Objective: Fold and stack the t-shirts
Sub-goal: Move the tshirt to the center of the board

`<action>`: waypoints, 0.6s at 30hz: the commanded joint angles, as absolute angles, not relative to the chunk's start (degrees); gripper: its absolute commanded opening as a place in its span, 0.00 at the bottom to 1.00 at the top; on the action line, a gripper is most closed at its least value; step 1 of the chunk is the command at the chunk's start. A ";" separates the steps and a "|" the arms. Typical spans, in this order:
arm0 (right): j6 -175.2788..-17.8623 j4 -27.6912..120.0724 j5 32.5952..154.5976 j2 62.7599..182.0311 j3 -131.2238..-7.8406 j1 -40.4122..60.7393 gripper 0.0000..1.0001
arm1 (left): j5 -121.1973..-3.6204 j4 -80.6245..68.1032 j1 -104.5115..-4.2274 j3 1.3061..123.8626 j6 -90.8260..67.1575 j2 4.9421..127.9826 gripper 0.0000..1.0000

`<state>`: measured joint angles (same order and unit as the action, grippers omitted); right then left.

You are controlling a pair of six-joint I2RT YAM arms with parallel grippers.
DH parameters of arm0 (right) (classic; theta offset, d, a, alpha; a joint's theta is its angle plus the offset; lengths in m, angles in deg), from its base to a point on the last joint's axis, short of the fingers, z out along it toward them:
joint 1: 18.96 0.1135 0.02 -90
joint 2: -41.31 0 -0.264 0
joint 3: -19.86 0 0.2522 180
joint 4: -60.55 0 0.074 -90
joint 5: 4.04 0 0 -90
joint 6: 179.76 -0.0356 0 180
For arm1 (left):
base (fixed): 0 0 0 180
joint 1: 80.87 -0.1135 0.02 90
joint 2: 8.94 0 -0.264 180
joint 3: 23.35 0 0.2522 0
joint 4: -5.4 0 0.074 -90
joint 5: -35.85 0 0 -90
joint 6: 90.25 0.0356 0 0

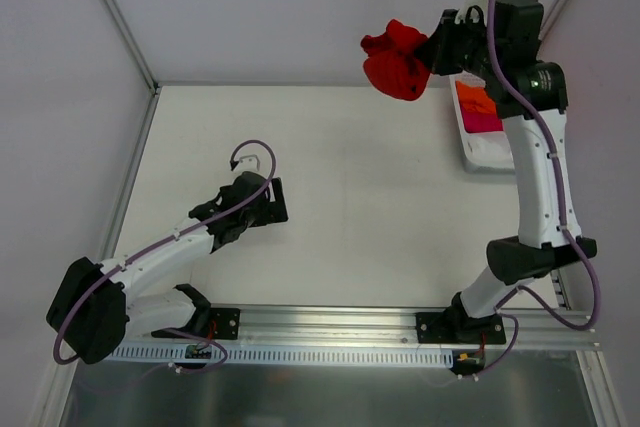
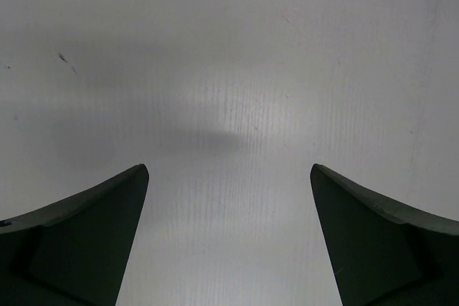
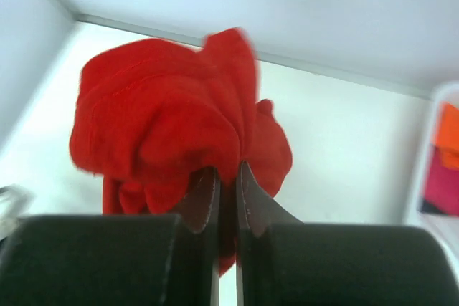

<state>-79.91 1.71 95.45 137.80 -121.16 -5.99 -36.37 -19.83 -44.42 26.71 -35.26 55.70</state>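
**Red t-shirt (image 1: 398, 59) hangs bunched from right gripper (image 1: 428, 53) over table's far edge**

Upper centre-right of the overhead view: the red t-shirt, crumpled into a loose ball, is lifted clear of the white table (image 1: 350, 197), pinched at the end of the raised right arm. In the right wrist view the two dark fingers (image 3: 204, 198) stand almost together with a fold of red cloth clamped between them. The rest of the shirt billows across the upper left and centre of that frame.

At the right edge of the overhead view, partly behind the right arm, a white basket (image 1: 478, 157) sits on the table. It holds an orange t-shirt (image 1: 470, 99) and a magenta t-shirt (image 1: 484, 123), the orange one nearer the top of the frame. Both colours show again, blurred, at the far right of the wrist view.

Lower left of the overhead view: the left gripper (image 1: 272, 199) is low over the table, well apart from every shirt. Its own camera shows the jaws spread wide, one dark fingertip in each lower corner and only white tabletop between them.
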 commanded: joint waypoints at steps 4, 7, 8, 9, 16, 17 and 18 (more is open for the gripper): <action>-86.86 -2.34 109.43 132.55 -123.02 -1.49 0.01 | -38.33 -18.12 -43.52 28.21 -36.20 55.66 0.99; -84.05 -7.17 101.70 130.70 -119.09 1.51 0.01 | -38.41 -18.21 -43.34 27.68 -36.47 54.34 0.99; -83.61 -7.35 103.17 130.35 -117.05 1.78 0.01 | -38.42 -18.21 -43.25 27.42 -36.29 53.55 0.99; -83.34 -7.62 103.36 129.83 -115.29 2.04 0.01 | -38.33 -18.21 -43.25 27.24 -36.20 53.20 0.99; -80.09 -7.35 100.98 128.06 -106.23 7.14 0.26 | -39.03 -18.12 -43.16 25.84 -35.76 50.74 0.99; -80.44 -7.18 103.60 127.98 -105.70 7.40 0.23 | -38.86 -18.21 -43.16 25.31 -36.02 50.21 0.99; -80.96 -5.87 104.84 127.97 -104.56 8.10 0.23 | -38.59 -18.30 -43.16 24.87 -36.20 50.03 0.99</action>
